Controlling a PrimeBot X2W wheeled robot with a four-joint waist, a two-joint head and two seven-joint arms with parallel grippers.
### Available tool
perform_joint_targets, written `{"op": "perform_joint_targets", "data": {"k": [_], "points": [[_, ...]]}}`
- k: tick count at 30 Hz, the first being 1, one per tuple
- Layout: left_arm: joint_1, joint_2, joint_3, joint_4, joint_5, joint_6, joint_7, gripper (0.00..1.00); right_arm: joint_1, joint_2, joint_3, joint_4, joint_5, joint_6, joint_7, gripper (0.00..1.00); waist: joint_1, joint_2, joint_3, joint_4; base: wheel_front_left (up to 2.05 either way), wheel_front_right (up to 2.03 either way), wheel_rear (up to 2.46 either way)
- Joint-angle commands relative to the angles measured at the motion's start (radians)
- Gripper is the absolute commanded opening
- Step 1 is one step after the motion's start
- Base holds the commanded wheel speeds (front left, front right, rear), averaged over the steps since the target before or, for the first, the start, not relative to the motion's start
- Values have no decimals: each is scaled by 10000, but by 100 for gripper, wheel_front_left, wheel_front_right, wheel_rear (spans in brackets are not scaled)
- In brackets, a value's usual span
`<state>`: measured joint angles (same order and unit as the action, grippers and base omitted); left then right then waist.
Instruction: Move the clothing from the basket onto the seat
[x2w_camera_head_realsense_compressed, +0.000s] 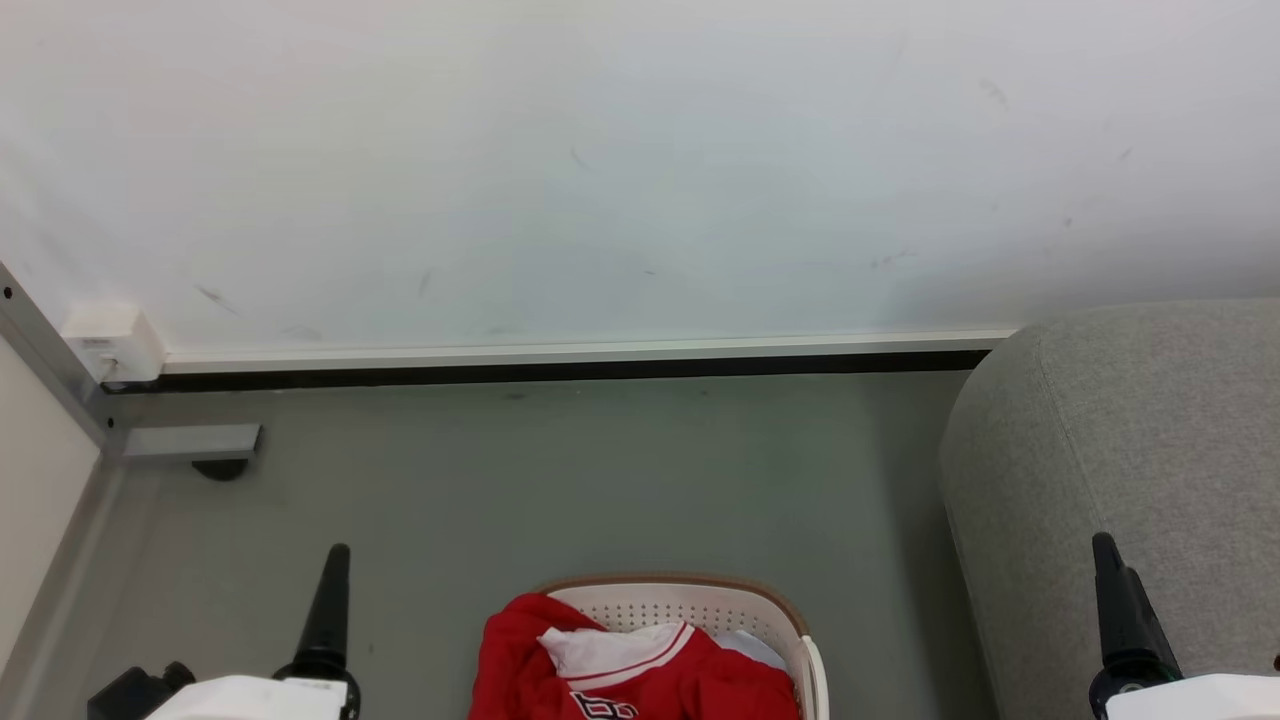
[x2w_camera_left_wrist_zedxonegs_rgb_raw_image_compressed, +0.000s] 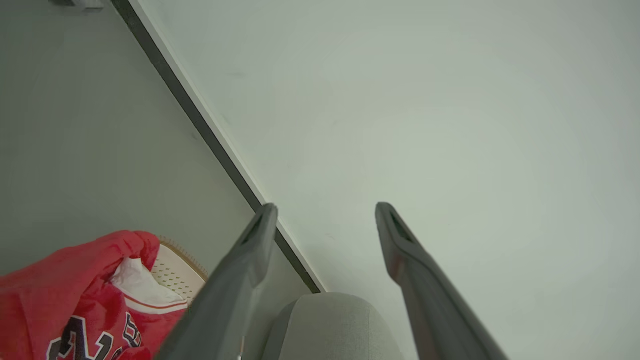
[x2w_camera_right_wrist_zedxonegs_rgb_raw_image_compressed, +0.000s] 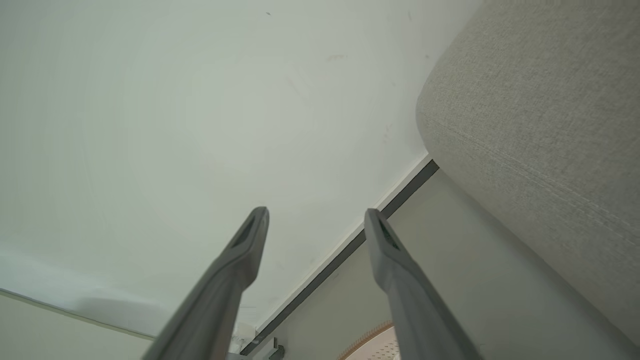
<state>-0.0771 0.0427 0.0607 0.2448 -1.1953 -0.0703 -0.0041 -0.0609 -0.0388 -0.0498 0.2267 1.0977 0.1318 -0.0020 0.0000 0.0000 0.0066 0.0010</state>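
Clothing (x2w_camera_head_realsense_compressed: 620, 670): a red jersey with white trim, heaped loosely in the basket (x2w_camera_head_realsense_compressed: 690, 600). It rises above the brown rim and hides the basket's left wall. A pale cloth (x2w_camera_head_realsense_compressed: 750, 645) lies beside it against the right wall. The heap sits high, so I judge that a fold can be taken from above without reaching deep.

The basket stands on the grey floor (x2w_camera_head_realsense_compressed: 600, 480) directly before me, between my two arms. My left end effector (x2w_camera_left_wrist_zedxonegs_rgb_raw_image_compressed: 325, 210) has its fingers apart and holds nothing. It is raised to the left of the basket and aimed toward the wall (x2w_camera_head_realsense_compressed: 640, 180). My right end effector (x2w_camera_right_wrist_zedxonegs_rgb_raw_image_compressed: 316, 212) is likewise spread and empty, with the seat (x2w_camera_head_realsense_compressed: 1150, 450) close on its right. Both appear poised for a descent.

The seat's rounded end stands to the right of the basket, with a strip of bare floor between them. Open floor runs ahead to the baseboard (x2w_camera_head_realsense_compressed: 560, 372). The likely carry goes rightward and upward, with the seat's curved edge the nearest obstacle. The basket rim could snag trailing cloth.
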Motion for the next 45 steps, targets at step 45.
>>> {"op": "perform_joint_targets", "data": {"k": [45], "points": [[393, 130, -607, -761, 7121, 629, -1505, 100, 42, -134, 617, -346, -6545, -12, -1525, 100, 0, 0, 39, -9, 0, 0, 0]]}}
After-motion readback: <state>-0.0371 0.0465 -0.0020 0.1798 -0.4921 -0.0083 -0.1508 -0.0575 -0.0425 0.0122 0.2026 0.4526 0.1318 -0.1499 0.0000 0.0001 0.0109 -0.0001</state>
